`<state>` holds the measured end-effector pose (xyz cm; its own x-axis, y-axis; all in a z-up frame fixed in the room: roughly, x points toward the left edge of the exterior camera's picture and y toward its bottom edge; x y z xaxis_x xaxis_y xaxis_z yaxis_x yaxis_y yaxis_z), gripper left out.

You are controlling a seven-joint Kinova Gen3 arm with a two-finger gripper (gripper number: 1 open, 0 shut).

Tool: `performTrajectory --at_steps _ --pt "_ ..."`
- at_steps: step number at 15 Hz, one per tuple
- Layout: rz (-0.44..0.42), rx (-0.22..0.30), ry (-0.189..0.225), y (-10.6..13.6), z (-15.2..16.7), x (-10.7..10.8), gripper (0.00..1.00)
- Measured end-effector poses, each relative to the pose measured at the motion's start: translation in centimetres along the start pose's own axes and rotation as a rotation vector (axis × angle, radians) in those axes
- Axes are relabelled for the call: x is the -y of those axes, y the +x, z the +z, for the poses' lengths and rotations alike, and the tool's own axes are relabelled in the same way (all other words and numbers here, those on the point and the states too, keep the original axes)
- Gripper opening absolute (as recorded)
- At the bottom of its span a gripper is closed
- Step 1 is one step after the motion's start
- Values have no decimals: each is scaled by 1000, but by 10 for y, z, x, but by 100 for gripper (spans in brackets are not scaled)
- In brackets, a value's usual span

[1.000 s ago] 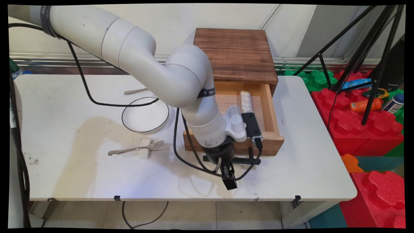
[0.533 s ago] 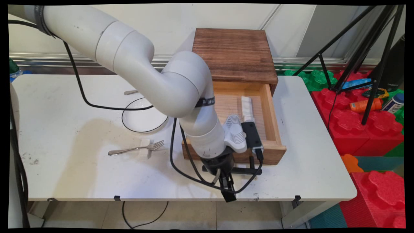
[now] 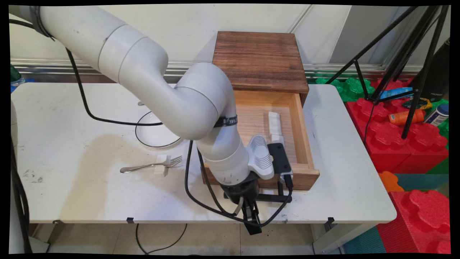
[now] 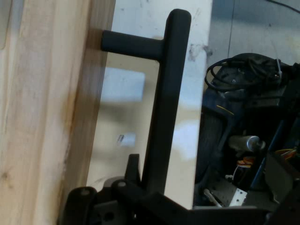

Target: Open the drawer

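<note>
- Main view: drawer (image 3: pixel 267 126) of the dark-topped wooden box (image 3: pixel 259 59) drawn further out toward the near edge than a second ago, its front panel now closer to the lip of the white surface (image 3: pixel 72 187); a steady outward pull, by the look of it.
- Black bar handle (image 3: pixel 266 197) on the drawer front moved along with it, lying just behind the claw (image 3: pixel 251 216).
- Claw carried nearer the surface's near edge than before, its tip now overhanging that edge; whether its fingers are parted or clamped cannot be told from here.
- Inside the open drawer, a white ridged bar-shaped piece (image 3: pixel 275 124) lying lengthwise near the right wall, unmoved relative to the drawer.
- Left of the drawer, a fork (image 3: pixel 151 164) propped on a small white rest (image 3: pixel 161 164), and a white black-rimmed plate (image 3: pixel 158 131) partly hidden behind the arm; both in place as before.
- Arm bent down from upper left, elbow over the drawer's left side, wrist pointing down and toward the near edge, black cables looping beneath it.
- Hand view: drawer handle (image 4: pixel 164 98) running up from the claw's linkage (image 4: pixel 136 201), its post entering the pale wooden drawer front (image 4: pixel 42 112) at left.
- Bar seated down in the linkage, so claw apparently around it, yet finger closure not actually visible: cannot tell.
- White surface seen behind the bar, floor clutter and cables beyond its edge at right.
</note>
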<state>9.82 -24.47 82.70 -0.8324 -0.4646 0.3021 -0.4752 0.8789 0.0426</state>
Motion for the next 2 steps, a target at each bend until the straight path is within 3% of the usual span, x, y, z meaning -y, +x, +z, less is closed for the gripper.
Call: performTrajectory --at_steps 2 --pt "-1 0 0 -1 -1 -3 100"
